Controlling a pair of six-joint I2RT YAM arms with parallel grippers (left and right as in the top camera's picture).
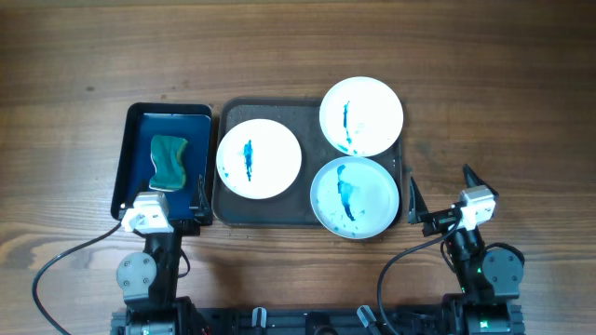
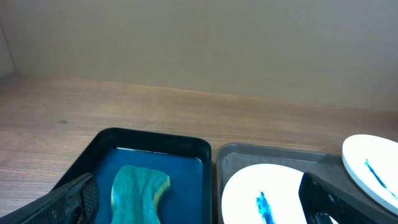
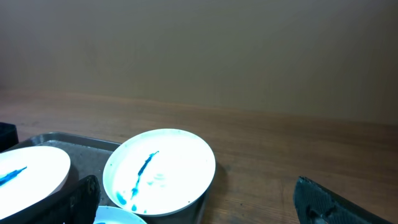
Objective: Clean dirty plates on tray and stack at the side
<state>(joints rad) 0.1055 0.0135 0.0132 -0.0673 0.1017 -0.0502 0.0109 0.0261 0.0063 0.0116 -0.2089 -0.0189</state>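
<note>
Three white plates with blue-teal streaks lie on the dark grey tray (image 1: 279, 207): one at the left (image 1: 259, 158), one at the back right (image 1: 361, 115) overhanging the rim, and a slightly bluish one at the front right (image 1: 355, 197). The left wrist view shows the left plate (image 2: 264, 196) and the back right plate (image 2: 372, 171). The right wrist view shows the back right plate (image 3: 159, 171). My left gripper (image 1: 177, 201) is open and empty over the near end of the blue tray. My right gripper (image 1: 440, 196) is open and empty, right of the grey tray.
A smaller dark blue tray (image 1: 138, 149) lies left of the grey tray and holds a teal sponge (image 1: 169, 160), which the left wrist view also shows (image 2: 138, 191). Bare wooden table (image 1: 494, 102) surrounds the trays.
</note>
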